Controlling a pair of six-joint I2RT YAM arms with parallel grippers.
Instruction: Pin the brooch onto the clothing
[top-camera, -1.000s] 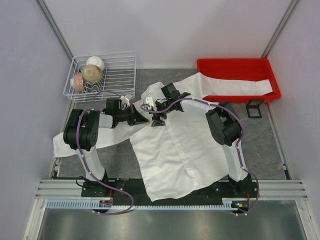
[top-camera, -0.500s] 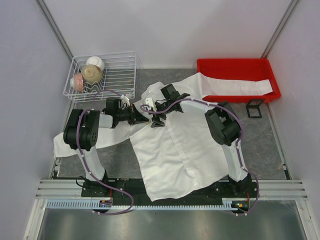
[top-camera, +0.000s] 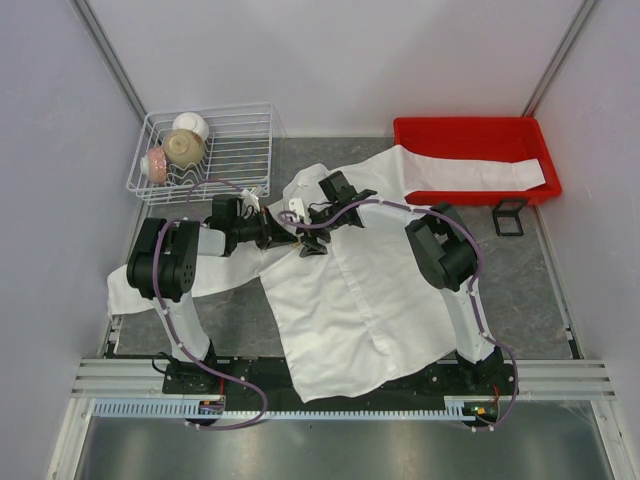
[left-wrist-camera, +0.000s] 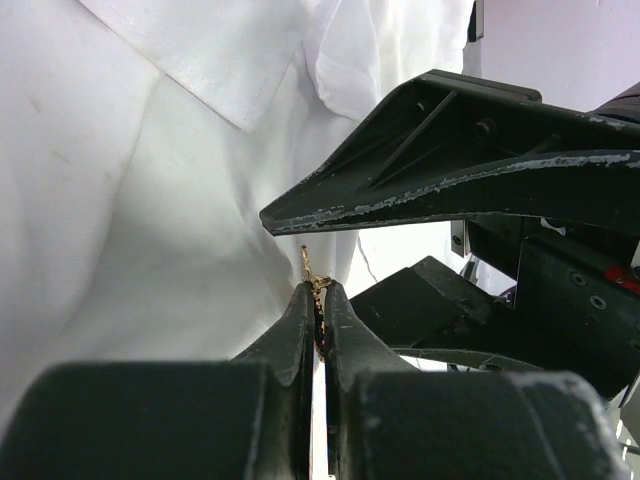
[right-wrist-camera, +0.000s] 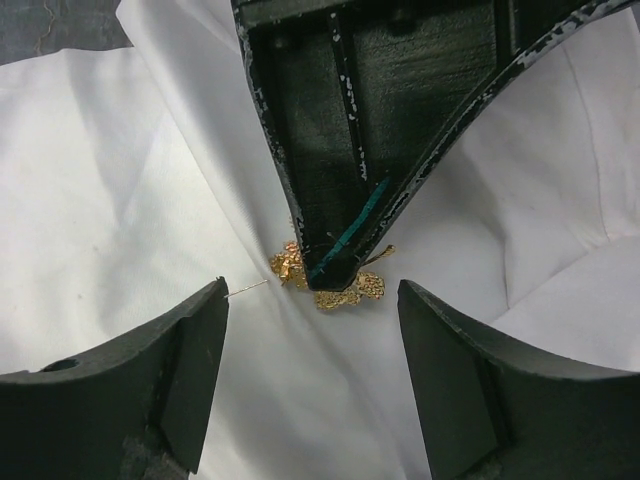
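The clothing, a white collared shirt (top-camera: 360, 300), lies spread on the table. My left gripper (left-wrist-camera: 318, 290) is shut on the brooch (right-wrist-camera: 352, 290), a small gold openwork ornament pressed against the shirt fabric (right-wrist-camera: 330, 400) near the collar. Its thin pin (right-wrist-camera: 248, 289) sticks out sideways towards one finger of the right gripper. My right gripper (right-wrist-camera: 311, 300) is open, its fingers (right-wrist-camera: 190, 350) standing on either side of the brooch without touching it. In the top view the left gripper (top-camera: 288, 238) and the right gripper (top-camera: 310, 240) meet tip to tip at the shirt's upper left.
A white wire basket (top-camera: 250, 125) with bowls stands at the back left. A red tray (top-camera: 470, 128) at the back right holds one shirt sleeve. A small black stand (top-camera: 508, 218) sits beside the tray. The other sleeve (top-camera: 125, 285) trails past the left arm.
The right arm has shifted slightly left, bringing its open gripper closer round the brooch. The left gripper has stayed shut on the brooch in the same place.
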